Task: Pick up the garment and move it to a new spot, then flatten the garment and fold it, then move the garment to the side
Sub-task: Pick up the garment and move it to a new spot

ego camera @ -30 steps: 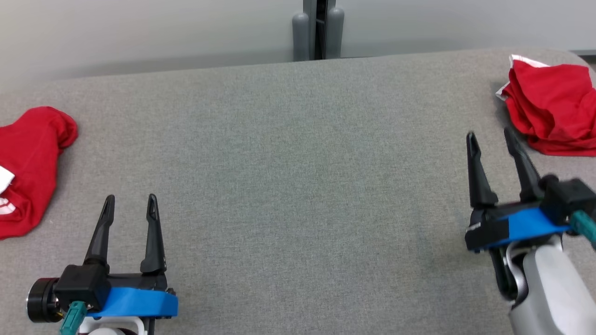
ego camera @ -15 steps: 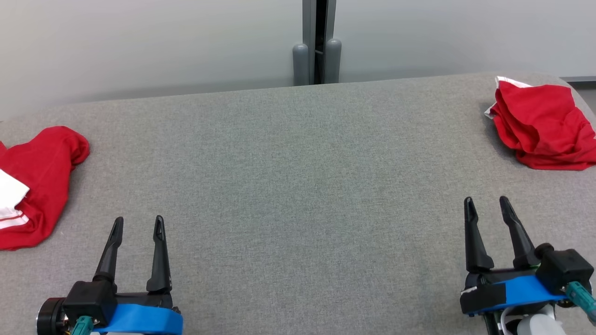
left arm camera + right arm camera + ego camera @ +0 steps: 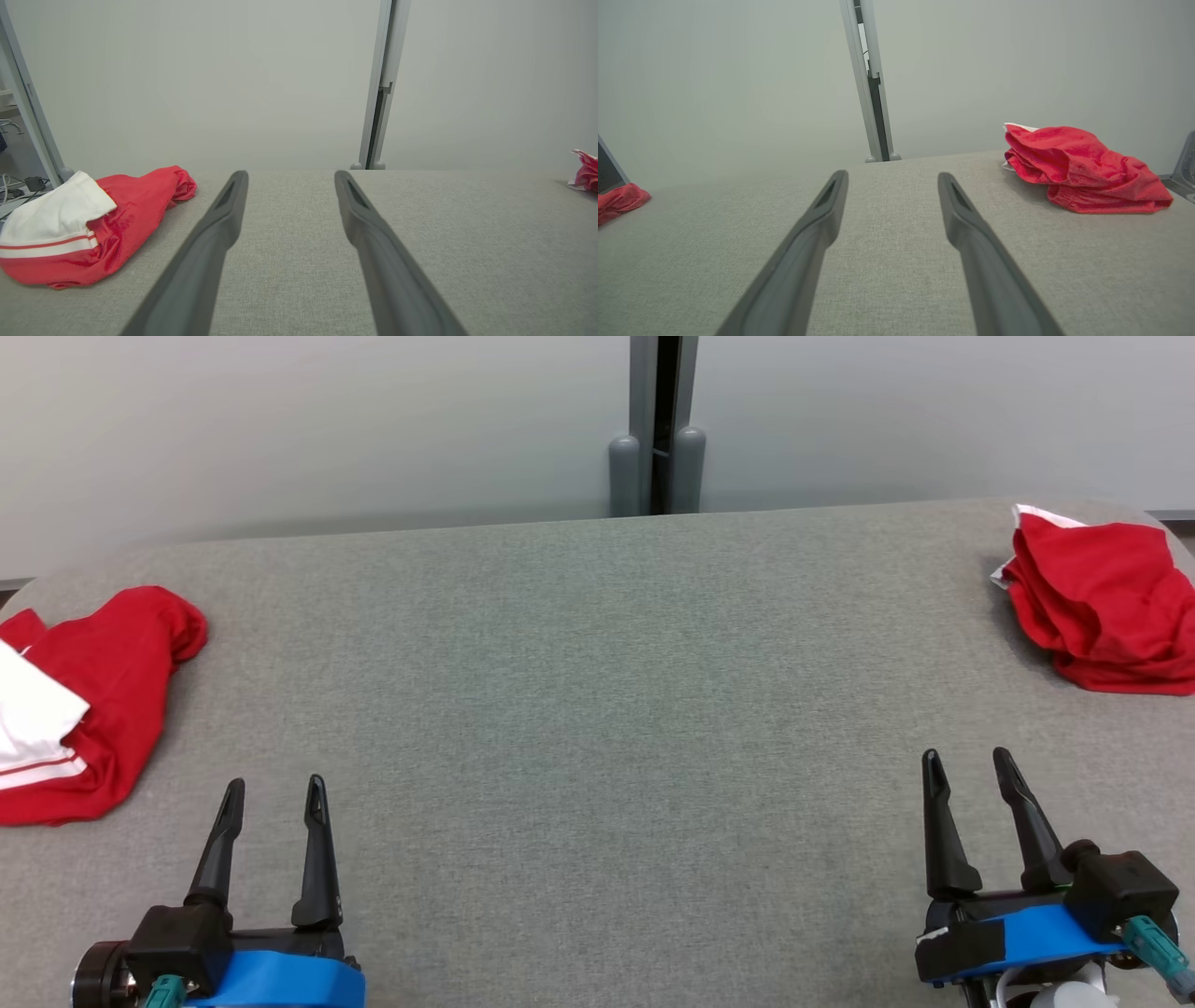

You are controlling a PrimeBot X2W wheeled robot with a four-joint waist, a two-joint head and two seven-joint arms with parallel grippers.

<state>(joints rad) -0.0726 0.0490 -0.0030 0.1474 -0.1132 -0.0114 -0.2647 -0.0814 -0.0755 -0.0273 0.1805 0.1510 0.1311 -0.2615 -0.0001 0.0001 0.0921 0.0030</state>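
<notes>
The left gripper (image 3: 275, 784) sits at the lower left of the head view with its two dark fingers spread wide and nothing between them. In the left wrist view its fingers (image 3: 219, 224) hang above bare grey cloth and touch nothing. The right gripper (image 3: 965, 754) at the lower right stands just as wide and is also empty. In the right wrist view the gap between its fingers (image 3: 971, 233) shows only the table (image 3: 597, 709).

The right garment (image 3: 1102, 597) lies at the upper right of the head view, near the table's far corner. It is a crumpled red heap with deep folds and a sliver of white at its top edge, well apart from the right gripper. The left garment (image 3: 112, 691) lies at the left edge, red and loosely bunched, with a white panel carrying a red stripe turned outward. It is near the left gripper but not touching it. Behind the table is a pale wall with a grey post (image 3: 658, 429) at the top centre.
</notes>
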